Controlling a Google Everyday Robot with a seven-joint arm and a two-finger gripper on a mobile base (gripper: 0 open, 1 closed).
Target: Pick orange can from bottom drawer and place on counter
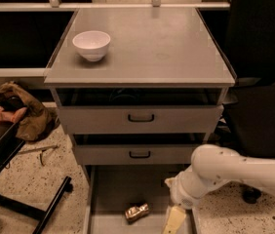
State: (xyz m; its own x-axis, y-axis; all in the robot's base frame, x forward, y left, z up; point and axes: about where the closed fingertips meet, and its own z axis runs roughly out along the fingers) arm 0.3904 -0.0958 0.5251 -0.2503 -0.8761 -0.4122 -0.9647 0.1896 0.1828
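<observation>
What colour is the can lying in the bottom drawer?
Shiny golden-orange can, seen in the camera view; the gripper hangs beside it over the bottom drawer.

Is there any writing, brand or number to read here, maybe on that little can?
No text can be read.
orange can, lying in the bottom drawer: any label cannot be made out.
gripper, over the drawer beside the can: no markings.
white bowl and counter: blank.
</observation>
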